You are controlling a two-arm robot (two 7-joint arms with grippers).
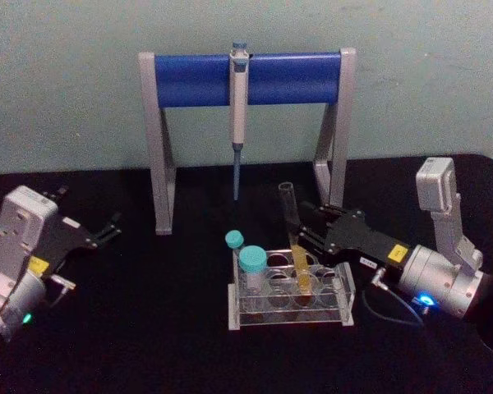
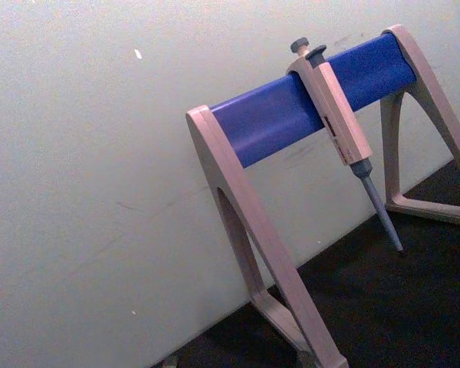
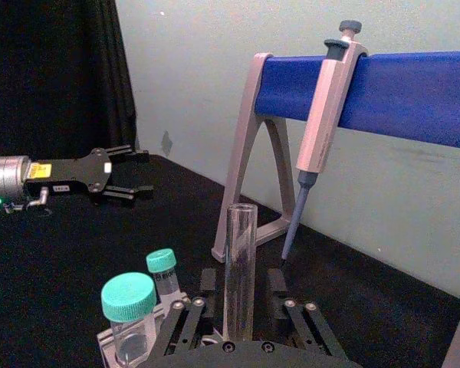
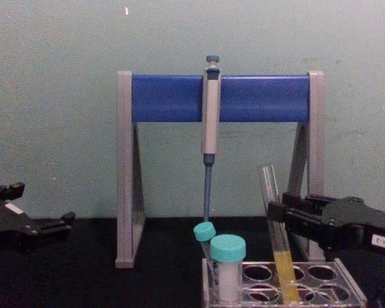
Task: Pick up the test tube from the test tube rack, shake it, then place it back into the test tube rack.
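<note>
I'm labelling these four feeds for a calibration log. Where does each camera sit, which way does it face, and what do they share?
Head view: high, looking down at the test tube rack; both arms show, right end effector at the test tube.
Chest view: low, facing the wall across the table; left end effector at its left edge.
Left wrist view: looks up at the pipette stand.
Right wrist view: looks along its own fingers, which flank the tube.
All four share the pipette.

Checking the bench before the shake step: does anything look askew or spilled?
Like the small teal-capped tube, the test tube leans in the test tube rack instead of standing upright, right pincer at its upper part. No spill shows; yellow liquid sits low in the tube.
</note>
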